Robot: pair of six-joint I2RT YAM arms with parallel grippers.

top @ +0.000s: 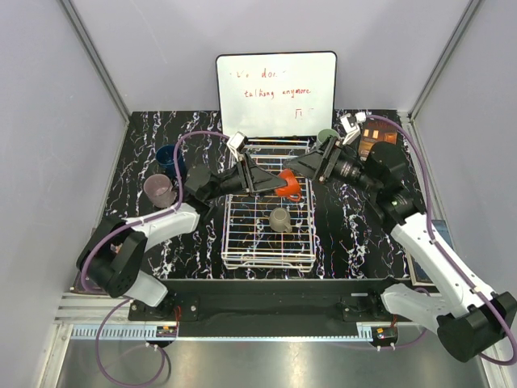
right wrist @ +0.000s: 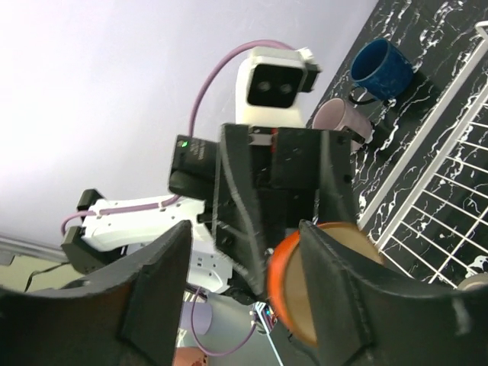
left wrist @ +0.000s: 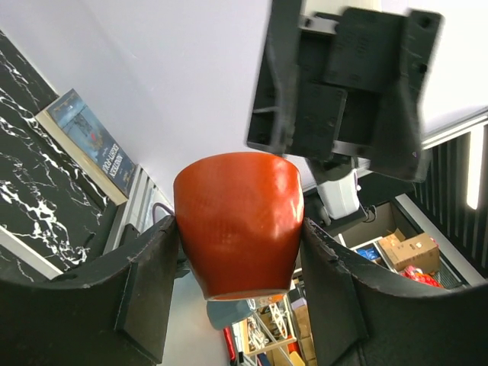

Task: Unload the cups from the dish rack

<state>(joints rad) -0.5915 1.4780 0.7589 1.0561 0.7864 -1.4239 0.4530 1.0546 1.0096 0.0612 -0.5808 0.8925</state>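
The table [top: 355,218] is evenly and brightly lit from above with only faint shadows, the pale walls [left wrist: 191,76] are washed out in the wrist views, and the near jaws are rendered soft.

The small orange-red mug [top: 288,184] is hanging on its side above the far half of the white wire dish rack [top: 266,260], pinched between the fingers of the left gripper [left wrist: 240,229]. The taupe mug [top: 280,219] is sitting inside the rack near its middle. The dark blue mug [top: 170,156] and pale pink-lilac mug [top: 159,190] are standing outside to the left, the mint green mug [top: 327,137] just off the far right corner.
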